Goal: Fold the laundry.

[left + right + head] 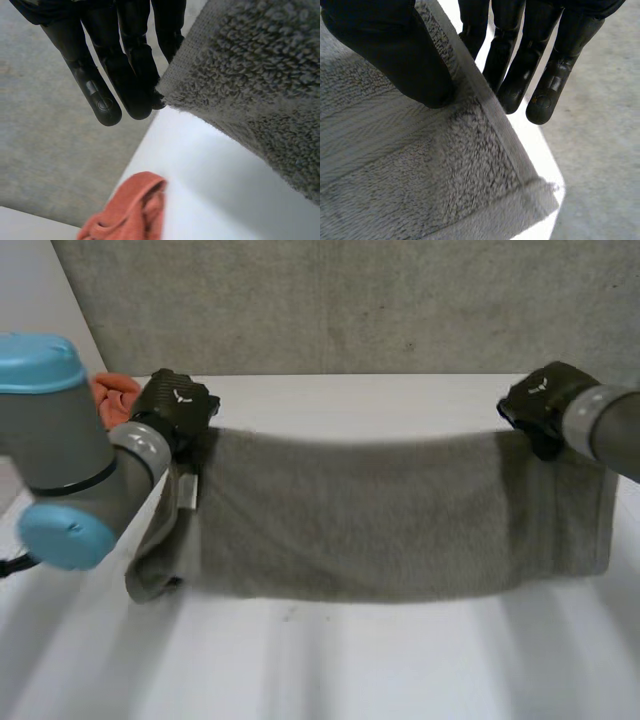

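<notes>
A grey towel (380,510) hangs stretched between my two hands above the white table (350,670), its lower edge at the tabletop. My left hand (175,405) grips its top left corner; in the left wrist view the towel (260,75) meets the straight fingers (125,75) of that hand. My right hand (545,400) holds the top right corner. In the right wrist view its thumb (405,55) presses the towel's (420,175) hemmed edge against the fingers (520,75). The left end of the towel droops in a fold beneath my left arm.
An orange cloth (115,395) lies bunched at the table's far left corner, behind my left hand, and lies beyond the fingertips in the left wrist view (130,210). A grey wall (350,300) rises behind the table's far edge.
</notes>
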